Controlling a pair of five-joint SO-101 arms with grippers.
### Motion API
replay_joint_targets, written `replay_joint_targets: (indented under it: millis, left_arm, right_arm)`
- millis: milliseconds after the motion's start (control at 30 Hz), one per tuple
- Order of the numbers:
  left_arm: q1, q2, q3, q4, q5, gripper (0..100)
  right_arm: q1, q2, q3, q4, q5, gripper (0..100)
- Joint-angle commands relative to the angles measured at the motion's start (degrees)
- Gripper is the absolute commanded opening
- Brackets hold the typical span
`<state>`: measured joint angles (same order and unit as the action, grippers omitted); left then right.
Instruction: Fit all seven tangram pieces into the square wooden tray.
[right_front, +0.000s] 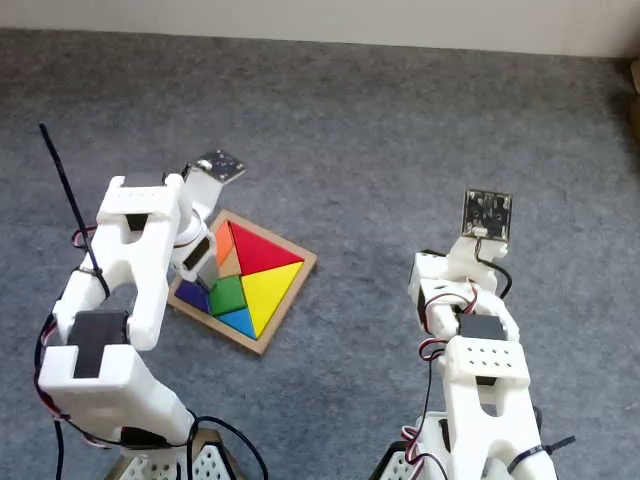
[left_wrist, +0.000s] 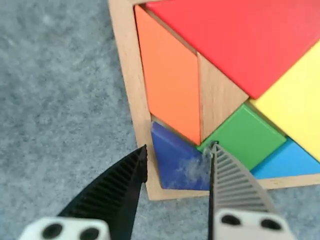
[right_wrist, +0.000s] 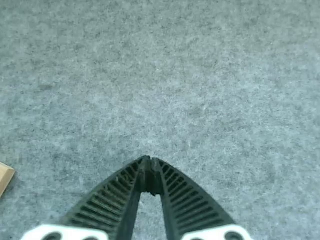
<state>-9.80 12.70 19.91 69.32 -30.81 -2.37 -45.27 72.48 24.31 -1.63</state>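
Observation:
The square wooden tray lies turned like a diamond on the grey carpet. Red, yellow, orange, green and light blue pieces lie in it. A dark blue triangle sits in the tray's corner by the rim, and a bare wooden triangle shows between orange and green. My left gripper hangs open over the dark blue piece, one finger outside the rim, the other at the green piece's edge. My right gripper is shut over bare carpet, holding nothing.
Grey carpet surrounds the tray on all sides. The right arm stands well to the right of the tray, whose corner peeks into the right wrist view. A pale wall strip runs along the far edge.

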Motion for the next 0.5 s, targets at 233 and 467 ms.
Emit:
replay_joint_targets:
  millis: [233, 467]
  left_arm:
    - [0.3, -15.3, 0.0, 3.6, 2.5, 20]
    - [1.4, -24.9, 0.9, 8.4, 2.5, 20]
  right_arm:
    - [0.3, -1.2, -0.6, -1.2, 0.9, 1.3]
    - [0.3, -1.2, -0.6, -1.2, 0.9, 1.3]
